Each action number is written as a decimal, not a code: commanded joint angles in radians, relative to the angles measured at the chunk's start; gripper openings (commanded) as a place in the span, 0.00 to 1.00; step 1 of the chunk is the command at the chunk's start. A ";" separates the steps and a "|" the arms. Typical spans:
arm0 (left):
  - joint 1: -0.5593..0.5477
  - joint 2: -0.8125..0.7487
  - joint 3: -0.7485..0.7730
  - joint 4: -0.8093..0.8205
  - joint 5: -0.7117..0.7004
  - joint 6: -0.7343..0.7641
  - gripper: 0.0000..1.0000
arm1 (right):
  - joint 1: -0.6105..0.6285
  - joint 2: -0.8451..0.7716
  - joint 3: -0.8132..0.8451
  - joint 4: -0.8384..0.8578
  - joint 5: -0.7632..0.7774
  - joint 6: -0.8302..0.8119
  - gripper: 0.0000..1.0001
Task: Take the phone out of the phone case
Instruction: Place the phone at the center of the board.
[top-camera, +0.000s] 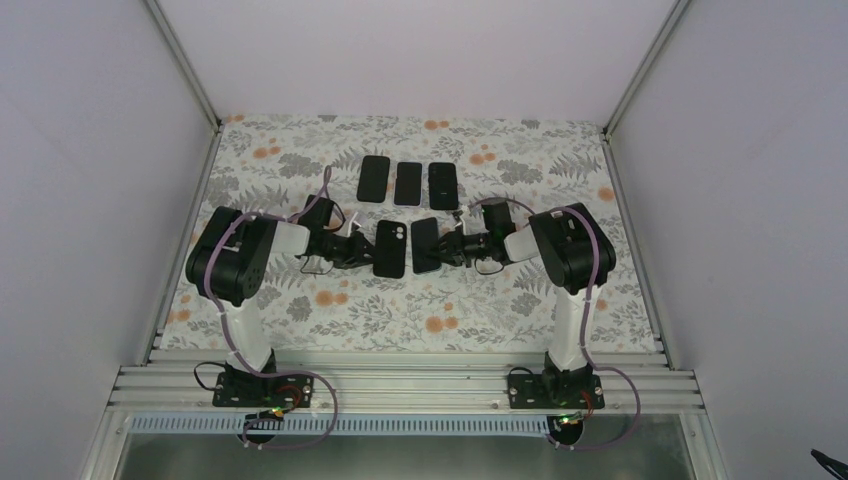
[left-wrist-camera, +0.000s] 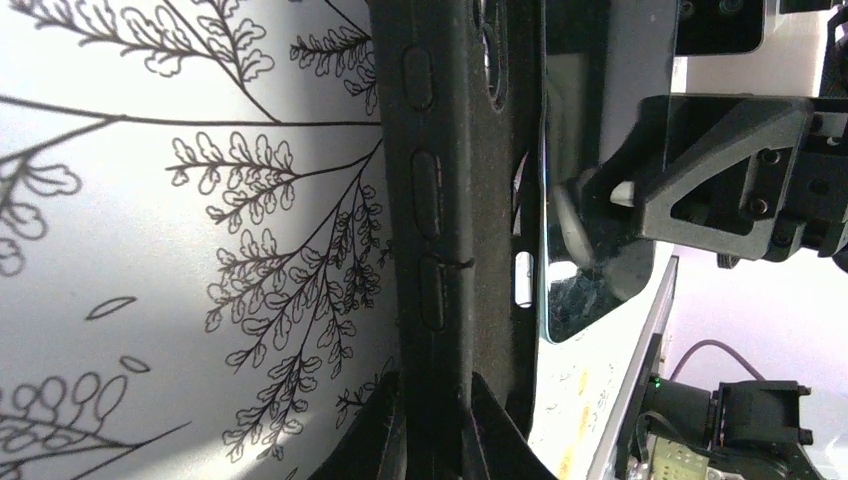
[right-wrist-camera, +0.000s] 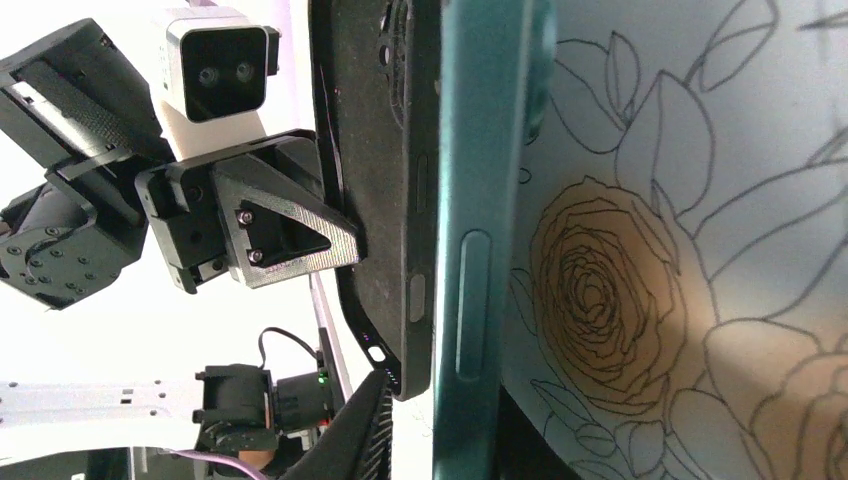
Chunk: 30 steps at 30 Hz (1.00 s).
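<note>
Phone and case, one in each of my grippers, fully apart.

My left gripper (top-camera: 372, 250) pinches the black phone case (top-camera: 391, 248) by its edge. My right gripper (top-camera: 447, 247) pinches the phone (top-camera: 425, 245). They sit side by side over the middle of the flowery table (top-camera: 300, 310). The phone is out, with a gap between it and the case. I should open my grippers and let the phone and case rest on the table.

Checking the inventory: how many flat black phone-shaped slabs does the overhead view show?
5. Back row: back-left slab, back-middle slab, back-right slab. Nearer: the phone case in the left gripper, the phone in the right gripper. None seems hidden.
</note>
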<state>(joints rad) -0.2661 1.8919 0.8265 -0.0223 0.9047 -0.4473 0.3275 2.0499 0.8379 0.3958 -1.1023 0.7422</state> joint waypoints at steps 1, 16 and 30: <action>-0.008 0.031 0.017 0.016 -0.017 -0.023 0.07 | 0.013 0.012 -0.021 0.066 -0.022 0.031 0.21; -0.015 -0.025 0.042 -0.058 -0.075 -0.010 0.46 | 0.021 -0.069 -0.023 -0.053 0.018 -0.027 0.69; -0.022 -0.251 0.021 -0.138 -0.230 0.058 1.00 | 0.016 -0.194 0.002 -0.241 0.085 -0.182 0.99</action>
<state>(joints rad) -0.2836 1.7092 0.8547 -0.1295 0.7399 -0.4290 0.3405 1.9152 0.8352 0.2260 -1.0679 0.6361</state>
